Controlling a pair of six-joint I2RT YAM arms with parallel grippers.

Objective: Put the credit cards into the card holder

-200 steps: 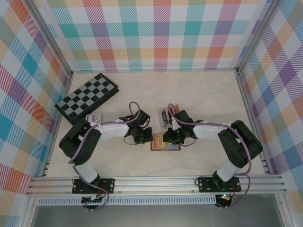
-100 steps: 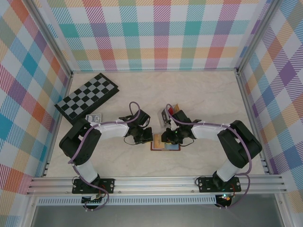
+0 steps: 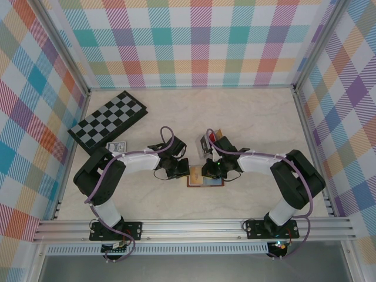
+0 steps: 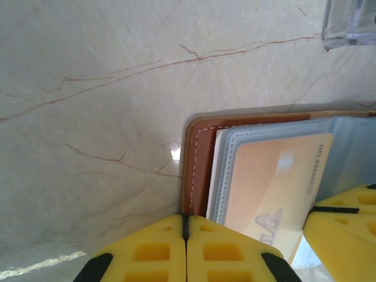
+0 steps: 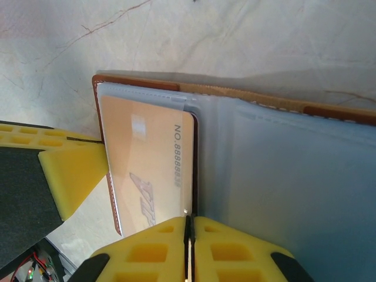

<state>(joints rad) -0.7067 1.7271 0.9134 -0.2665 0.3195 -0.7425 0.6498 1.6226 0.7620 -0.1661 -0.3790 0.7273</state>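
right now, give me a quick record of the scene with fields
holder: lying open on the table, clear sleeves showing
card: tan, at a sleeve on the holder's left half; how far in is unclear
left end effector: shut, tips at the holder's left edge
right end effector: slightly open, tips at the card's inner edge
chessboard: far left
tray: clear, just beyond the holder

The card holder [image 3: 205,183] lies on the table [image 3: 247,117], 1 card [image 5: 147,164] in its left sleeve, tray [image 4: 349,26] behind.
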